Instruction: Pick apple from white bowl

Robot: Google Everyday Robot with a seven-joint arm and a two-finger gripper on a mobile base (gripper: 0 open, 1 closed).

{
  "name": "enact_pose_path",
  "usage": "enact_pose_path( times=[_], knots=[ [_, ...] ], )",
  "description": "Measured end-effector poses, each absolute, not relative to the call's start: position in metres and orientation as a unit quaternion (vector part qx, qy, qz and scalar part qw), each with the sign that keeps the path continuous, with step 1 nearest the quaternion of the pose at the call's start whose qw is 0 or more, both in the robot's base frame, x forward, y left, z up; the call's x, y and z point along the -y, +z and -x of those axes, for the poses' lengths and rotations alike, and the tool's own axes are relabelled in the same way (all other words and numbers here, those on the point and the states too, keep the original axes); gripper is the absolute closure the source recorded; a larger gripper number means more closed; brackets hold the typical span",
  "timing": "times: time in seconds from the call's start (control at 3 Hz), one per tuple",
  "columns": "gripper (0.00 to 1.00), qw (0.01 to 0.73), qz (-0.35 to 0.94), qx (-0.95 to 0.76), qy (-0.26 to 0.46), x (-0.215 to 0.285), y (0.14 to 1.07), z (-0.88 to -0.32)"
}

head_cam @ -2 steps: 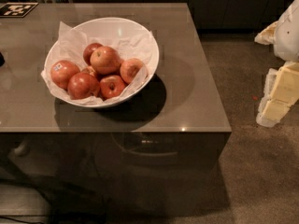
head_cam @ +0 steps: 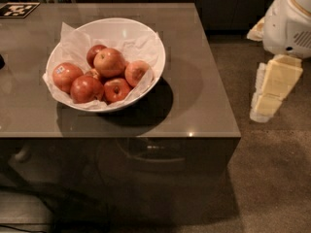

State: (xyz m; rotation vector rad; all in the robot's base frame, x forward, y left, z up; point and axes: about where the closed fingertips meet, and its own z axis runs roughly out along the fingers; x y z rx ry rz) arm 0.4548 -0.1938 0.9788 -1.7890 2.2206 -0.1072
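Upper left, in the camera view: white bowl (head_cam: 146, 40) on a glossy grey table (head_cam: 194, 106), left of the tabletop's middle, lined with crumpled white paper (head_cam: 73, 42) and heaped with apples. Palest apple (head_cam: 136, 73), yellow-orange with a red blush, against the bowl's right inner wall, touching a darker red apple (head_cam: 116, 90) on its left. Bare tabletop to the right of the bowl up to the table's right edge, and a narrower bare strip between bowl and front edge. Beyond the right edge, open speckled floor (head_cam: 272, 178). Above that floor, well apart from the bowl and off the table, cream-coloured gripper (head_cam: 266, 106), hanging below the white robot body (head_cam: 291, 28); spread fully open. Small white sticker (head_cam: 60, 69) on the leftmost red apple (head_cam: 67, 77), print unreadable. Black-and-white square marker (head_cam: 17, 8) flat at the table's far left corner, no legible writing.
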Motion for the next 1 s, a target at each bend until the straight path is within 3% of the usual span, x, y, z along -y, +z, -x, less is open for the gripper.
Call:
enact_pose_path(
  times=[0.67,1.0],
  knots=[
    [0.0,0.116,0.669,-0.733,-0.051,0.137,0.984,-0.499],
    [0.0,0.129,0.668,-0.73,-0.054,0.132,0.986,-0.504]
  ],
)
